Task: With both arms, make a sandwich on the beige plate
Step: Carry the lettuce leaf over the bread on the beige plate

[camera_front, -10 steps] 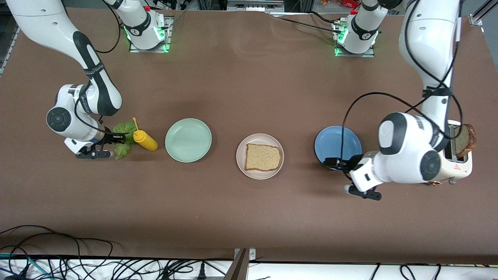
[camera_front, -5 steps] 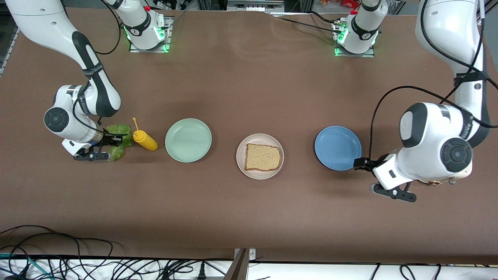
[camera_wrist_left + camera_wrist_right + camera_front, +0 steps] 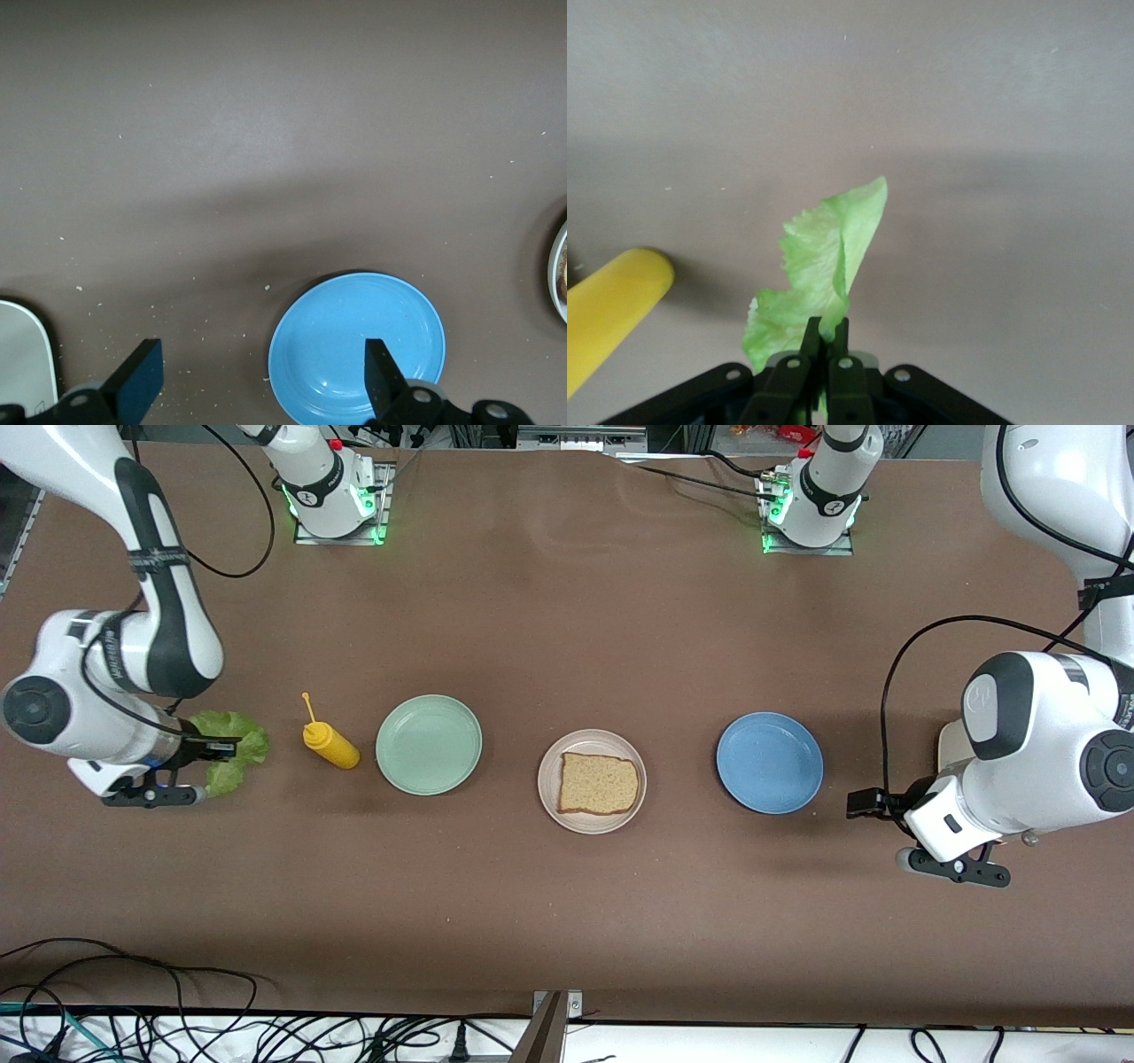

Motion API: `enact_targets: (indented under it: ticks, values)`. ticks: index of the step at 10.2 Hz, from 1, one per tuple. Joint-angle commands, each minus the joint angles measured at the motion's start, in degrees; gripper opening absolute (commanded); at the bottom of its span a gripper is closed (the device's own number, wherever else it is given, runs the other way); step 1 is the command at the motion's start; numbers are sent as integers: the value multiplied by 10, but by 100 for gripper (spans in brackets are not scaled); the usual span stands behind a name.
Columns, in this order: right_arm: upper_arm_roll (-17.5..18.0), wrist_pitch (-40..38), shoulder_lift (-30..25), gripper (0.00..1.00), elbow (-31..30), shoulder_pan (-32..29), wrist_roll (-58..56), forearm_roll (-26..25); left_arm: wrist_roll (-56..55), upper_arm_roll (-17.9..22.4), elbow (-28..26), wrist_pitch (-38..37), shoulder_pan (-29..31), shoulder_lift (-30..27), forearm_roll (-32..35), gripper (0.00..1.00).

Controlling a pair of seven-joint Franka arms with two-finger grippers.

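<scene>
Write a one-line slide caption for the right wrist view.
Right gripper shut on a green lettuce leaf, beside the yellow mustard bottle.

right gripper (image 3: 827, 332) clamped, left gripper (image 3: 257, 381) wide — aloft

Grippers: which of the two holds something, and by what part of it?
The right gripper is shut on the lettuce, pinching one edge of the leaf. The left gripper is open and holds nothing, over the table beside the blue plate.

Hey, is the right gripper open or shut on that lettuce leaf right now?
Shut on it. The right gripper has its jaws pressed together on the lettuce leaf, which hangs clear above the table.
</scene>
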Motion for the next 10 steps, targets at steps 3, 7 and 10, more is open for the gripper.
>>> enact_targets:
  ticks: [3, 7, 10]
  values:
    - [24, -190, -7, 0, 133, 1, 89, 41, -3, -2, -15, -5, 6, -17, 19, 100]
    - [137, -192, -4, 0, 152, 18, 362, 54, -3, -2, -15, -5, 7, -17, 19, 100]
    - [172, -137, 19, 0, 152, 68, 531, 84, -3, -2, -16, -5, 7, -17, 19, 100]
